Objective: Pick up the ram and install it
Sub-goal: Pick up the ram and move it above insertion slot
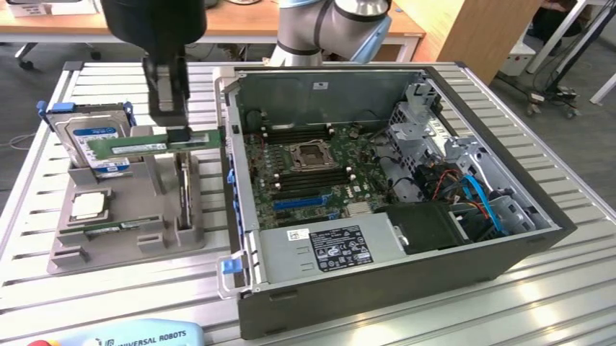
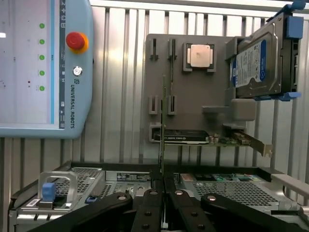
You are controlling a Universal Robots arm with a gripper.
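Ram [image 1: 135, 146] lies level in your gripper [image 1: 176, 134], fingers [image 2: 150, 198] clamped on it. Its long axis runs across the exterior view: most juts to the exterior view's left of the fingers, a short stub toward the open computer case [image 1: 385, 180].

Exterior view: even, diffuse light from above, moderately bright. Shadows are soft; the computer case [image 1: 385, 288] interior is dimmer along its walls. Pale sheen on the slatted table [image 1: 539, 303]. Wrist view: the teach pendant [image 2: 46, 67] screen is washed out nearly white; the gripper [image 2: 162, 178] links close to the lens read dark and soft.
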